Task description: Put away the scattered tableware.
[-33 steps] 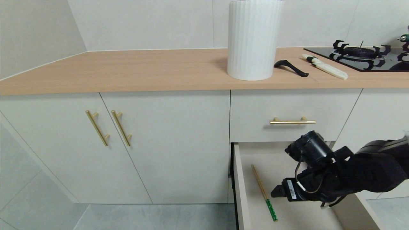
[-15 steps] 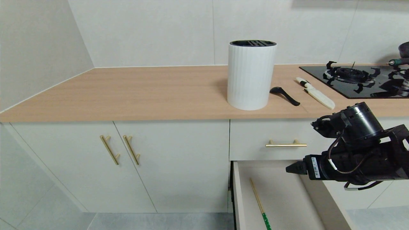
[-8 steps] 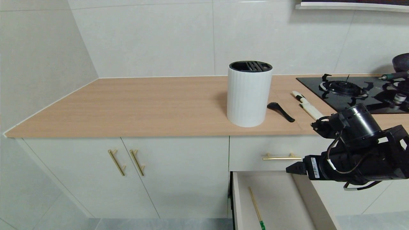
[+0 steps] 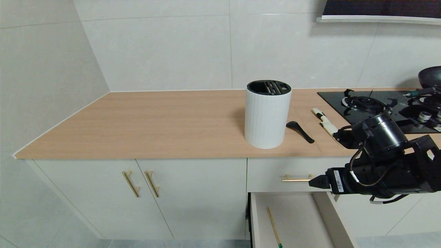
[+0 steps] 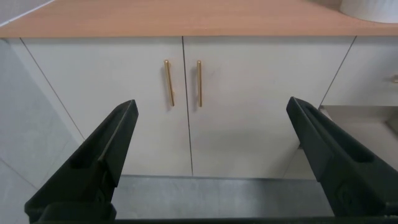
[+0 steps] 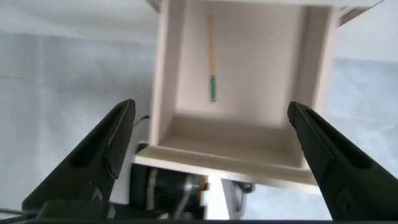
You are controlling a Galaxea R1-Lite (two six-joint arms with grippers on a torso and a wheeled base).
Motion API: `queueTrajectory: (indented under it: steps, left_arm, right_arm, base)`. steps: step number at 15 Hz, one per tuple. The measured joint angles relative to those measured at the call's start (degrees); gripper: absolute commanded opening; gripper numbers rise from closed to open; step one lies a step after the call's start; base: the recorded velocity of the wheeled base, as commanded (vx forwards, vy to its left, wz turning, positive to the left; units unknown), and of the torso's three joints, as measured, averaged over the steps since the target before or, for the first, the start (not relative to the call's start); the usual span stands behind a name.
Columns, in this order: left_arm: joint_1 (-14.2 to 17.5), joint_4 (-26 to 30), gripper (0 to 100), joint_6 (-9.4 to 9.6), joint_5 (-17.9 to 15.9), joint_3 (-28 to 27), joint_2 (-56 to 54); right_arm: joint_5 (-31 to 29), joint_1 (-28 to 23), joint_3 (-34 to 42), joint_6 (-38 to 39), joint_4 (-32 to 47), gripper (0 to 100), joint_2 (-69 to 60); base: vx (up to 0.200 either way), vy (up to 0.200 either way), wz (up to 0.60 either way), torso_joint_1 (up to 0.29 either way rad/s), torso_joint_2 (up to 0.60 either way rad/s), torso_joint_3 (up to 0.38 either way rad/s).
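The right gripper (image 4: 312, 181), jaws spread wide and empty, hangs below the white knife block (image 4: 267, 117), over the open drawer (image 4: 255, 220) where the chopsticks (image 4: 273, 224) lie. A black spoon (image 4: 299, 131) rests just right of the block, a pale knife (image 4: 324, 120) beyond it. The left gripper (image 5: 211, 109) is also open.

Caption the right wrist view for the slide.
Right gripper open over the pulled-out drawer, green-tipped chopsticks lying inside.
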Motion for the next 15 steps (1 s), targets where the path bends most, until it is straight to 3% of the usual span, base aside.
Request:
queueTrajectory:
  steps: [5, 10, 15]
  left_arm:
    - [0.0, 0.0, 100, 0.0, 0.0, 0.0, 0.0]
    - [0.0, 0.0, 100, 0.0, 0.0, 0.0, 0.0]
    - [0.0, 0.0, 100, 0.0, 0.0, 0.0, 0.0]
  right_arm:
    - [1.0, -8.2, -8.7, -13.3, -11.1, 100, 6.9]
    - [12.2, -15.7, -21.4, -23.1, -14.3, 100, 18.1]
    - [13.0, -16.7, -24.9, -22.1, -28.2, 100, 27.8]
  base:
    - [0.0, 0.0, 0.0, 0.0, 0.0, 0.0]
    - [0.0, 0.0, 0.0, 0.0, 0.0, 0.0]
    - [0.0, 0.0, 0.0, 0.0, 0.0, 0.0]
